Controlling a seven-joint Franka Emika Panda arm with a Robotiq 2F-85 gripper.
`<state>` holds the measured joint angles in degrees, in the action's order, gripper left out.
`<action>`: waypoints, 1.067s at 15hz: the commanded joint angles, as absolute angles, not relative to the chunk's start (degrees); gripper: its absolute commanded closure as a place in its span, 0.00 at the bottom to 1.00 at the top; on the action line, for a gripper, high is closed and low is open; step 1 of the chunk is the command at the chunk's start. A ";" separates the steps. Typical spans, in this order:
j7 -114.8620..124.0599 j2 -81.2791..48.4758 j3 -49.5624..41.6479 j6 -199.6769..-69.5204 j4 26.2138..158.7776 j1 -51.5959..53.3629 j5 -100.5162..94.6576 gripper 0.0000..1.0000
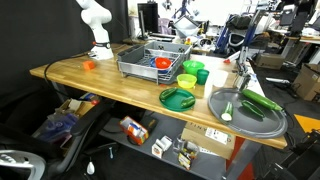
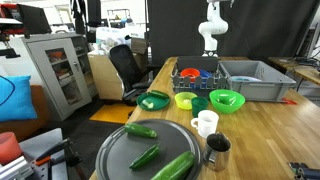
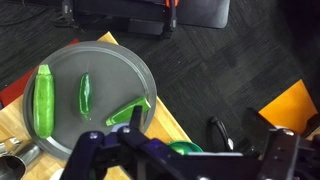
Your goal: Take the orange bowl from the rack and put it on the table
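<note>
The orange bowl (image 1: pixel 163 63) lies inside the grey wire rack (image 1: pixel 140 68) near the far middle of the wooden table (image 1: pixel 70 76); both exterior views show it, the bowl (image 2: pixel 190 73) in the rack (image 2: pixel 205 78). The white arm (image 1: pixel 95 25) stands folded upright at the table's end, well away from the rack. In the wrist view my gripper (image 3: pixel 170 162) fills the bottom edge as dark bars with its fingers spread wide and nothing between them. It looks down from high over the tray end of the table. The bowl and rack are out of the wrist view.
Lime-green bowls (image 1: pixel 190 68) and a green plate (image 1: pixel 177 98) sit beside the rack. A round grey tray (image 1: pixel 250 115) holds green vegetables (image 3: pixel 43 100). A white mug (image 2: pixel 205 123), a metal cup (image 2: pixel 217 148), a grey bin (image 2: pixel 250 80) and a small flat orange object (image 1: pixel 90 65) also stand on the table.
</note>
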<state>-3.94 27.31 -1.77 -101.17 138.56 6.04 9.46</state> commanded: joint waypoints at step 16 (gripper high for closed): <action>3.79 8.27 2.45 -130.72 130.06 4.18 2.91 0.00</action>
